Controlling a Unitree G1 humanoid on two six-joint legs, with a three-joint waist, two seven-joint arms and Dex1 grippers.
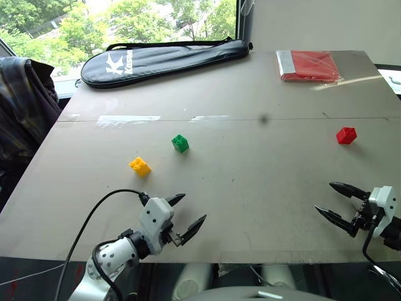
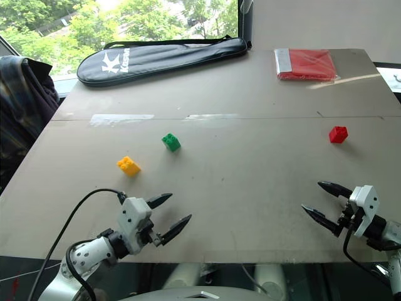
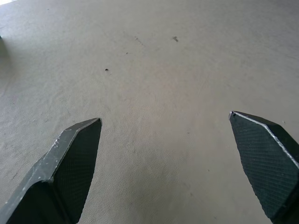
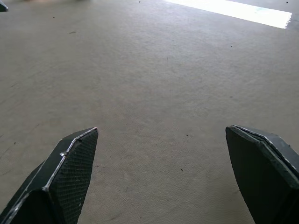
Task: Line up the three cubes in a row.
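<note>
On the table [image 1: 250, 207] I hold the left gripper [image 1: 190, 215] and right gripper [image 1: 332, 200] spread wide and empty near its front edge. The yellow cube [image 1: 140, 166] and green cube [image 1: 180, 143] sit near each other; the red cube [image 1: 346, 135] lies well apart to the right, so no row exists yet.

We see a wide grey-brown table [image 1: 250, 188] with a faint seam running across it. On it lie three small toy bricks, none touching another: the yellow brick [image 1: 140, 166] nearest our left, the green brick [image 1: 180, 143] just beyond it and a little to the right, and the red brick [image 1: 346, 135] well apart on the right side. At the far edge rest a long black racket bag [image 1: 163, 60] on the left and a flat red packet [image 1: 308, 66] on the right.
</note>
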